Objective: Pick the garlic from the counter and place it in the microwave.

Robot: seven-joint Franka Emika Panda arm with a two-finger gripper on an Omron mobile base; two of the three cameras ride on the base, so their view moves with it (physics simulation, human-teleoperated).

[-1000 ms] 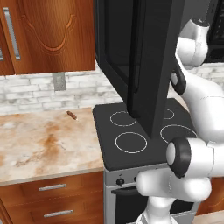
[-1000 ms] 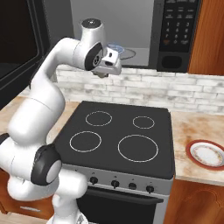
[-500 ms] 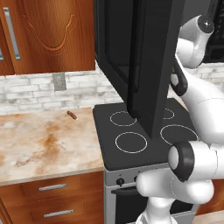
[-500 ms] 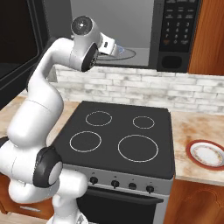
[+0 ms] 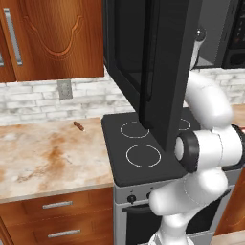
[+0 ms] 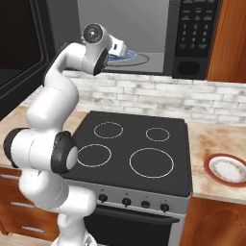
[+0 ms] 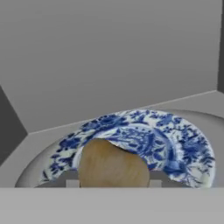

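The garlic (image 7: 113,166), a tan bulb, sits between my fingertips (image 7: 72,182) at the bottom of the hand view, so my gripper (image 7: 113,183) is shut on it. It hangs just above a blue-patterned plate (image 7: 175,148) on the grey floor of the microwave (image 7: 109,57). From the right base view, my gripper (image 6: 117,48) reaches into the open microwave (image 6: 192,38), at the near edge of that plate (image 6: 134,58). The microwave's dark door (image 5: 162,62) stands swung open to the left. The beige counter (image 5: 48,158) lies left of the stove.
The black stovetop (image 6: 139,144) with white rings lies below the microwave. A red-rimmed plate (image 6: 227,169) rests on the counter at the right. A small brown object (image 5: 78,126) lies near the back wall on the left counter. The open door (image 6: 19,48) crowds the arm's left side.
My hand has risen and pushed forward into the microwave's opening, carrying the garlic with it. The base and the door have stayed where they were.
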